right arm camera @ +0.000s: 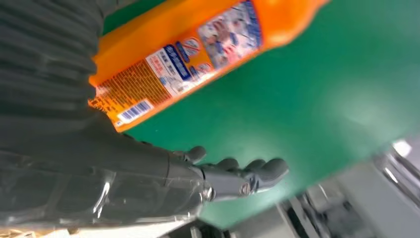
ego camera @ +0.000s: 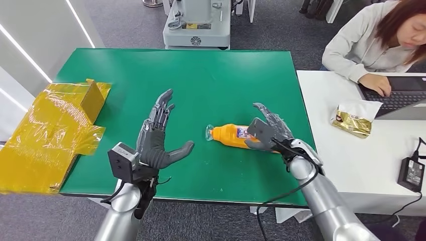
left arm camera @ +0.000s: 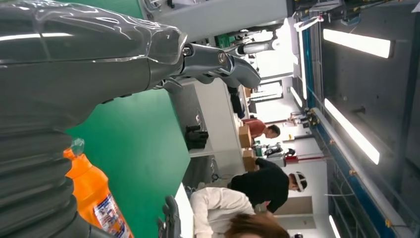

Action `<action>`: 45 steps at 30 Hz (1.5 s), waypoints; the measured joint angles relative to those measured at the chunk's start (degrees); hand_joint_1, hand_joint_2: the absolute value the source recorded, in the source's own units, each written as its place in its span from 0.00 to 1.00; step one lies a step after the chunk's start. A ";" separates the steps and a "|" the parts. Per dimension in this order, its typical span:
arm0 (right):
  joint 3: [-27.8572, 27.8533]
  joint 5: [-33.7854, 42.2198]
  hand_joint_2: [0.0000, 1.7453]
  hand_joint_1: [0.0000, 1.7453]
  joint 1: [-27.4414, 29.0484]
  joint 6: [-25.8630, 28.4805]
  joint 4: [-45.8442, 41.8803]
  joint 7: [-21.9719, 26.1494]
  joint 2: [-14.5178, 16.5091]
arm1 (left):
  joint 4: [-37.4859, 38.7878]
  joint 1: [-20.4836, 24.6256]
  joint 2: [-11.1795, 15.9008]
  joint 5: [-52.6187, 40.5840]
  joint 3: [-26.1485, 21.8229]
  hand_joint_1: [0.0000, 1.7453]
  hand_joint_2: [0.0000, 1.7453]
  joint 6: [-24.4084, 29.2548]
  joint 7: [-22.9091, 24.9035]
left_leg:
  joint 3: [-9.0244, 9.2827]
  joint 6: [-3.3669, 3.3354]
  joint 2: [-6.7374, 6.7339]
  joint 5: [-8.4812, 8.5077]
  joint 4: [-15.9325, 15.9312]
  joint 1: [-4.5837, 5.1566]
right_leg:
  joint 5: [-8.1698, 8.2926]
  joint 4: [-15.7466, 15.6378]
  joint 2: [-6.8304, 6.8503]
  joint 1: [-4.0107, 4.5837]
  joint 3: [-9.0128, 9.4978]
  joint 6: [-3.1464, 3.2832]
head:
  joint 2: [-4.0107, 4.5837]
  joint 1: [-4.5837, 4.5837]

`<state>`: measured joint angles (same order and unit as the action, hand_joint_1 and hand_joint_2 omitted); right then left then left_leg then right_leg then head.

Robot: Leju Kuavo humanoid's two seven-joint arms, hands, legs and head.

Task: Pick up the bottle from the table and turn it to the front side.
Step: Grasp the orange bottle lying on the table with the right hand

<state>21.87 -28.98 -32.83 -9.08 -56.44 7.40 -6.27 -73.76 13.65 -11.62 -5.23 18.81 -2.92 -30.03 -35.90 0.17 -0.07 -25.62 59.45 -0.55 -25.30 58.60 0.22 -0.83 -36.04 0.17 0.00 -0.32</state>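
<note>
The orange bottle [ego camera: 232, 134] lies on its side on the green worktop [ego camera: 201, 80], toward the near right part of it, with its clear cap end pointing to the robot's left. Its label, with a barcode and printed text, faces up in the right wrist view [right arm camera: 198, 59].

The right hand [ego camera: 269, 133] is over the bottom end of the bottle, palm down, covering that end. Its fingers [right arm camera: 257, 171] are stretched out and apart in the right wrist view, with the thumb alongside the bottle; the hand does not grip the bottle, and whether it lies against it cannot be told from these pictures.

The left hand [ego camera: 158, 138] hovers above the worktop to the left of the bottle, well apart from it, palm turned toward the bottle, fingers [ego camera: 162, 108] spread and pointing away from the robot, thumb out toward the bottle. It holds nothing.

A crumpled yellow plastic sheet with a yellow box [ego camera: 55, 128] lies over the left edge of the worktop. To the right stands a white desk [ego camera: 351, 160], where a person [ego camera: 374, 40] types on a laptop [ego camera: 397, 95]; a gold pouch [ego camera: 354, 120] and a black power adapter [ego camera: 411, 173] lie on it too.
</note>
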 joint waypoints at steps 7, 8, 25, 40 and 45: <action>8.18 -2.28 1.00 0.00 -9.18 -6.36 14.57 -0.39 -2.56 | 2.55 1.24 0.66 1.48 0.32 0.00 1.00 -0.79 -0.07 | -0.01 -0.02 0.01 -0.03 0.01 0.01 | -0.02 -0.02 0.00 0.00 -0.01 -0.03 | 0.00 0.00; 9.46 -2.61 1.00 0.00 -9.96 -7.19 15.92 -0.45 -2.88 | 2.87 1.44 0.75 1.89 0.32 0.00 1.00 -1.00 -0.07 | -0.01 -0.03 0.01 -0.04 0.01 0.01 | -0.03 -0.03 0.00 0.00 -0.01 -0.03 | 0.00 0.00; 20.30 2.45 1.00 1.00 -14.52 -9.26 22.25 -0.23 -6.97 | 5.22 1.72 1.66 4.93 0.32 0.00 1.00 -1.67 -0.50 | 0.00 -0.04 0.01 -0.04 0.03 0.00 | -0.03 -0.03 0.02 0.00 0.00 -0.03 | 0.00 -0.01; 22.31 15.46 1.00 1.00 -12.08 -4.90 20.55 5.53 -8.84 | 5.64 1.69 2.65 5.95 0.32 0.00 1.00 -1.27 -1.13 | 0.01 -0.03 0.00 -0.04 0.02 0.00 | -0.02 -0.02 0.01 0.01 0.01 -0.03 | 0.00 0.00; 19.48 26.42 1.00 1.00 -8.56 -6.81 16.45 6.95 -8.89 | 5.63 1.71 3.26 7.23 0.32 0.00 1.00 -0.34 -0.96 | 0.00 -0.03 0.02 -0.04 0.01 0.00 | -0.03 -0.02 0.02 0.01 0.01 -0.03 | 0.00 0.00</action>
<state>41.35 -2.55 -41.39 -15.88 -39.99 14.35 -15.16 -68.13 15.36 -8.36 2.00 19.12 -3.27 -30.99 -35.90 0.14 -0.06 -25.66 59.47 -0.56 -25.33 58.58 0.24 -0.81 -36.04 0.14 0.00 -0.32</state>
